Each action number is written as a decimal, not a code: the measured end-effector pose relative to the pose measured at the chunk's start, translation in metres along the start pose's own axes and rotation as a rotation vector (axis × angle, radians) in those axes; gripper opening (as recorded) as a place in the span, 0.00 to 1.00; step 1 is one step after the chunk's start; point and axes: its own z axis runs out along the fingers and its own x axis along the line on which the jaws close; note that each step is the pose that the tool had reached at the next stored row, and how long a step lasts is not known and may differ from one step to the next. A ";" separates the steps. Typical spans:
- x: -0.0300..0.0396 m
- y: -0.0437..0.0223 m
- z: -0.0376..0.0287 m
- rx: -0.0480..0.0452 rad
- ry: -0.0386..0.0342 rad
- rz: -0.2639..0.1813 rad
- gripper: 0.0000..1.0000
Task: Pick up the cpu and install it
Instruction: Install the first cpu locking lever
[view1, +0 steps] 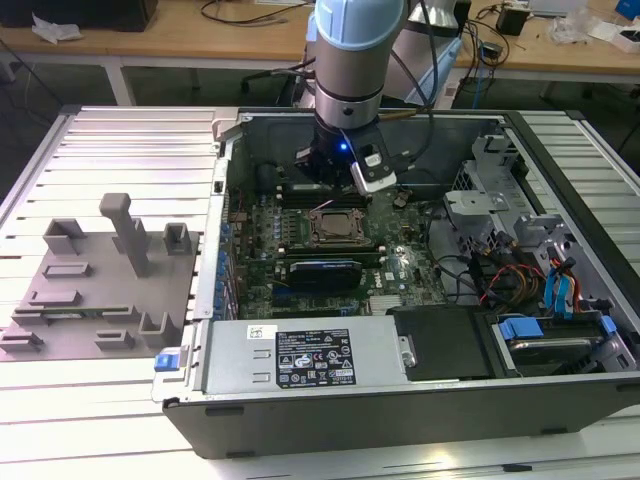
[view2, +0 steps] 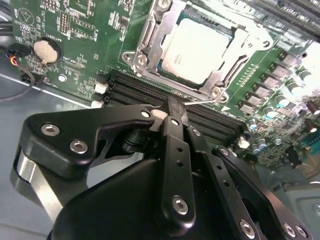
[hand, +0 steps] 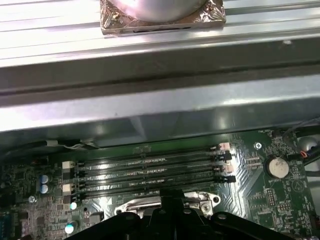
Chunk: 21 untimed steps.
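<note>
1. The cpu (view2: 197, 50) already lies flat inside the metal-framed socket (view2: 150, 37), its silvery top facing up, so the chip looks seated where the task wants it.
2. The gripper (view2: 172, 112) hangs just beside the socket, over the dark memory slots (view2: 130, 90); its fingers are drawn together with nothing between them.
3. In the exterior view the arm (view1: 350, 60) stands upright over the socket (view1: 335, 225) in the open computer case (view1: 400, 400), probably because the socket is reached from above.
</note>
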 end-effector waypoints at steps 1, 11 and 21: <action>0.0002 0.0014 0.0006 0.0002 0.0001 0.000 0.11; 0.0068 0.0007 0.0156 0.0122 -0.0581 -0.013 0.11; 0.0118 0.0052 0.0199 0.0147 -0.0831 -0.019 0.11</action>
